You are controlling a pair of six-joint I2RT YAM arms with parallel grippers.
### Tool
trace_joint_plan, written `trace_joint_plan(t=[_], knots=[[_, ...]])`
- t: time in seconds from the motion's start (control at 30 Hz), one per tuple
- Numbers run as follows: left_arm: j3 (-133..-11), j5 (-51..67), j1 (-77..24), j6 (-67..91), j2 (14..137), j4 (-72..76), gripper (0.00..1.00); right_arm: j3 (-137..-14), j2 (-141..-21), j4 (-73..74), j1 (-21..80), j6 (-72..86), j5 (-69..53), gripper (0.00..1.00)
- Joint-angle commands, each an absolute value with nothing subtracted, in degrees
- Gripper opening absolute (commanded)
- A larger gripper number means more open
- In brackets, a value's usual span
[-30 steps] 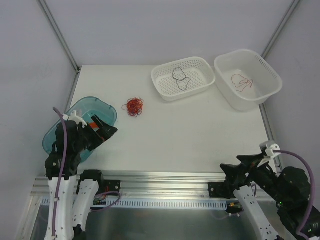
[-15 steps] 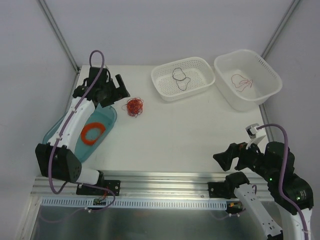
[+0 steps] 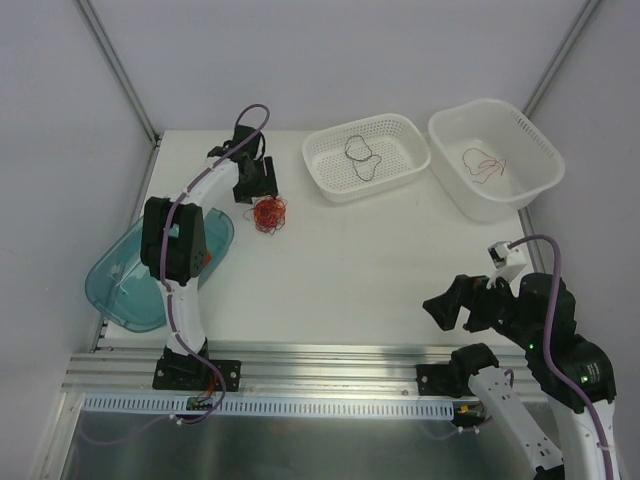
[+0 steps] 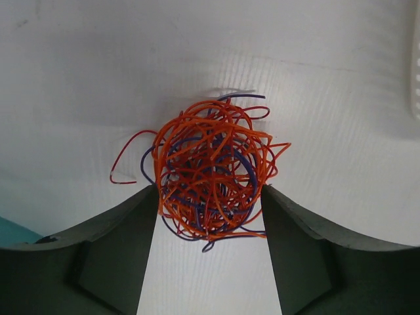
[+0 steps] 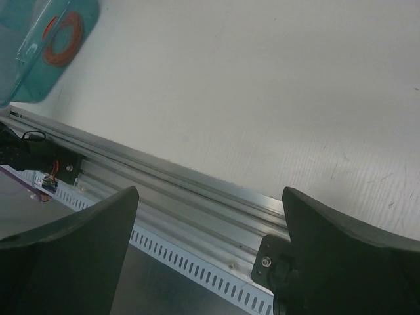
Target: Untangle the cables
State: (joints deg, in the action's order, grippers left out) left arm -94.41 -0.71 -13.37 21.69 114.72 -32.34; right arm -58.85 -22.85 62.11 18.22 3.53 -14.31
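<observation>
The cables are a fist-sized tangle [image 3: 268, 213] of red and dark wires on the white table. In the left wrist view the tangle [image 4: 210, 170] lies between my two fingers, whose tips sit at its left and right edges. My left gripper [image 3: 258, 190] [image 4: 210, 197] is open, low over the tangle. One loose dark cable [image 3: 362, 157] lies in the perforated basket. One loose red cable [image 3: 483, 165] lies in the white tub. My right gripper [image 3: 462, 305] [image 5: 210, 190] is open and empty above the table's near edge.
The perforated white basket [image 3: 330, 185] and the white tub [image 3: 480, 205] stand at the back right. A teal tray [image 3: 125, 285] [image 5: 26, 39] holding a flat orange coil [image 5: 63, 38] sits at the left edge. An aluminium rail [image 5: 197, 190] runs along the near edge.
My left arm has swung from over the teal tray out to the tangle and now brackets it with open fingers. My right gripper has shifted slightly left near the front edge.
</observation>
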Motion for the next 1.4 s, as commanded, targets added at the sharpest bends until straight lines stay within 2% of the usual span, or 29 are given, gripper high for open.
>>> trace_joint_plan(t=[0.0,0.2,0.23,0.3,0.37,0.57,0.9,1.13,1.17,1.23,1.27,1.33,1.37], knots=[[-97.7,1.3,-14.9,20.2,117.8,-32.9,0.63,-57.7,-23.0,59.3,17.9,6.2,-14.1,0.97],[-94.3,4.0,-17.6,22.7,121.5,-32.9,0.6,-56.0,-22.1,59.4,17.9,6.4,-14.9,0.97],[-93.4,4.4,-18.1,23.3,121.1,-32.9,0.51,-55.7,-21.5,59.5,17.9,6.4,-14.9,0.97],[-90.5,4.6,-20.2,23.8,120.2,-32.8,0.4,-55.0,-20.9,59.6,18.0,6.2,-15.0,0.97],[-87.1,4.5,-23.4,24.2,117.2,-32.4,0.24,-54.2,-20.0,59.8,18.0,5.9,-15.3,0.97],[-78.1,5.0,-32.7,25.6,110.5,-30.8,0.0,-52.8,-18.6,59.6,17.9,3.9,-18.2,0.97],[-73.0,1.8,-54.2,21.4,97.0,-29.7,0.0,-50.0,-17.5,56.7,18.0,2.3,-25.9,0.97],[-70.4,0.9,-57.3,17.0,97.8,-27.9,0.01,-45.3,-19.2,52.6,17.9,2.7,-29.3,0.97],[-69.7,0.8,-57.3,17.2,97.7,-27.5,0.13,-44.8,-19.7,52.2,17.9,2.7,-29.5,0.97],[-68.7,0.5,-57.3,17.7,96.4,-26.1,0.26,-43.7,-20.9,50.5,17.9,2.5,-29.7,0.97],[-67.9,0.3,-57.3,17.8,95.9,-24.9,0.38,-43.4,-22.6,49.8,18.0,2.3,-29.7,0.97],[-67.4,0.3,-57.3,18.8,94.0,-24.4,0.48,-43.2,-24.9,48.2,18.1,1.5,-30.9,0.97],[-67.2,0.3,-57.3,19.3,93.3,-24.3,0.58,-43.1,-27.2,47.7,18.1,1.2,-30.9,0.97]])
